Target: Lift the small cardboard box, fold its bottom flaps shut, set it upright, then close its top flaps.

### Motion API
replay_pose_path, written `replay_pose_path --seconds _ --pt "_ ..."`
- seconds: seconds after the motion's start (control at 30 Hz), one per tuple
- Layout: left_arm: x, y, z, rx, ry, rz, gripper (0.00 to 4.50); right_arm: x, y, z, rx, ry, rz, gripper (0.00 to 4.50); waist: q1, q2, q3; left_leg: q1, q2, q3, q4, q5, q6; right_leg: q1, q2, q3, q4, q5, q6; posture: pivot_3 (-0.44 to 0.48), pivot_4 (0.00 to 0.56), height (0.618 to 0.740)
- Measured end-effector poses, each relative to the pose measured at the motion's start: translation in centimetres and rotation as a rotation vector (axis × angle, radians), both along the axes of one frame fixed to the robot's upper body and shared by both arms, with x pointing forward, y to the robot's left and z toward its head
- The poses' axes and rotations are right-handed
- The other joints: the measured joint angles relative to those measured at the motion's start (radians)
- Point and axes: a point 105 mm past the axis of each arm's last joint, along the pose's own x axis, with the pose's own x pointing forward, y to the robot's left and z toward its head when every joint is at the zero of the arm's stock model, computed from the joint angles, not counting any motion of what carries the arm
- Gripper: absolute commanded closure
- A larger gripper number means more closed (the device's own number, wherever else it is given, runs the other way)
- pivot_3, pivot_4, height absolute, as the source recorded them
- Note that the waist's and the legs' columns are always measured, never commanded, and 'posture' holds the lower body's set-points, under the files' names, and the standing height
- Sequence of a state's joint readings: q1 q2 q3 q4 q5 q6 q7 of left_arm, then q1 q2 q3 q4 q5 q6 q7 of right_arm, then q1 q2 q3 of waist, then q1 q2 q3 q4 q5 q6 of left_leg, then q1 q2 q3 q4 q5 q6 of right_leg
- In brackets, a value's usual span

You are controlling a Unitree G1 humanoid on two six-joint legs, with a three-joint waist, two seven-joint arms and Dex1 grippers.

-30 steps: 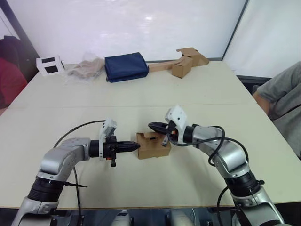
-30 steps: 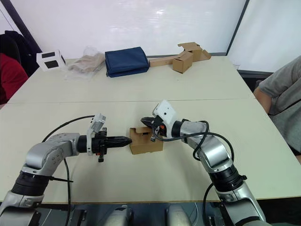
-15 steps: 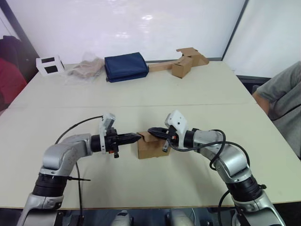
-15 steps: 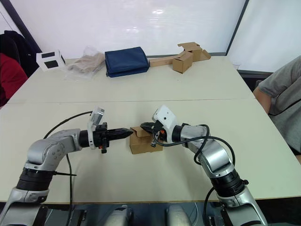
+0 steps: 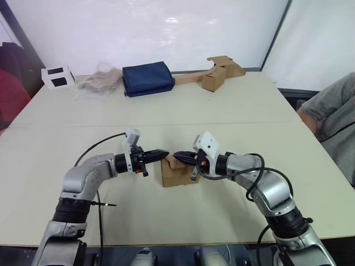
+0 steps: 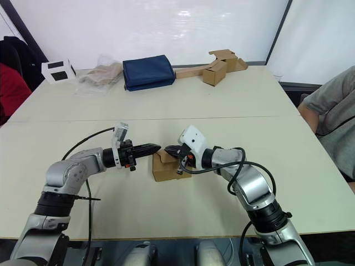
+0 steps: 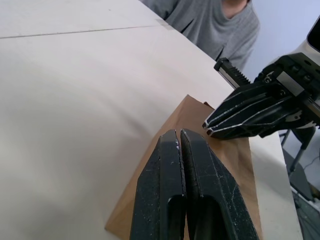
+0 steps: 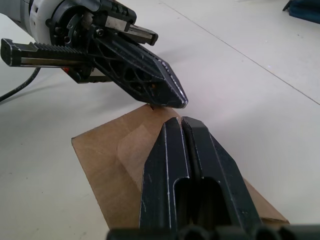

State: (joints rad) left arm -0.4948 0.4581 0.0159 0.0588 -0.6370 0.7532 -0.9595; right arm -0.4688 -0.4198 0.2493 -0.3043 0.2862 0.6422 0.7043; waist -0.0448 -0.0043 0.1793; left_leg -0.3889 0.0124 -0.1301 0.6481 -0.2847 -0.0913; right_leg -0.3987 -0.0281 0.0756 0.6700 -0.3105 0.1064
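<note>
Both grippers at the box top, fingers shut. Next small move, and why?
Probably press down on the top flaps. The small cardboard box stands on the table, the left gripper and right gripper meet tip to tip above it with fingers shut, and the flaps look not yet flat.

we find no readable text, label, brand, number or sign on anything in these views.

Small cardboard box [image 5: 179,173] plain brown; upright on table; top flaps [image 8: 127,145] folded.
</note>
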Motion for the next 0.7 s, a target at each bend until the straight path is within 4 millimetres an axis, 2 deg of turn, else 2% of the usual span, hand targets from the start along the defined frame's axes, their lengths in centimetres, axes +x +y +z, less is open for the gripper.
replay_pose_path --seconds 0.17,0.4,0.53,0.7 --pt "0.0 -0.3 -0.2 0.025 -0.029 -0.005 4.42 0.0 0.0 0.2 0.003 -0.007 -0.001 4.50 0.001 0.000 0.000 0.000 0.000 0.000 0.000 0.000 0.000 0.000 0.000 0.000 0.000 0.000 0.000 0.000 0.150 0.740" --pt "0.0 -0.4 -0.2 0.023 -0.033 -0.003 4.42 -1.2 -0.5 1.4 -0.017 -0.041 0.068 4.50 0.002 0.000 0.000 0.000 0.000 0.000 0.000 0.000 0.000 0.001 0.000 0.000 0.000 0.000 0.000 0.000 0.150 0.740" --pt "0.1 -0.4 -0.2 0.022 -0.032 -0.001 4.42 -1.5 -1.5 0.7 -0.130 -0.057 0.092 4.50 0.002 0.000 0.000 0.000 0.000 0.000 0.000 0.000 0.000 0.001 0.000 0.000 -0.001 0.000 0.000 0.000 0.150 0.740" --pt "0.1 -0.5 -0.2 0.016 -0.029 0.000 4.42 -2.0 -1.1 0.0 -0.156 -0.040 0.136 4.50 0.002 0.000 0.000 0.000 0.000 0.000 0.000 0.000 0.000 0.001 0.000 0.000 -0.001 0.000 0.000 0.000 0.150 0.740"
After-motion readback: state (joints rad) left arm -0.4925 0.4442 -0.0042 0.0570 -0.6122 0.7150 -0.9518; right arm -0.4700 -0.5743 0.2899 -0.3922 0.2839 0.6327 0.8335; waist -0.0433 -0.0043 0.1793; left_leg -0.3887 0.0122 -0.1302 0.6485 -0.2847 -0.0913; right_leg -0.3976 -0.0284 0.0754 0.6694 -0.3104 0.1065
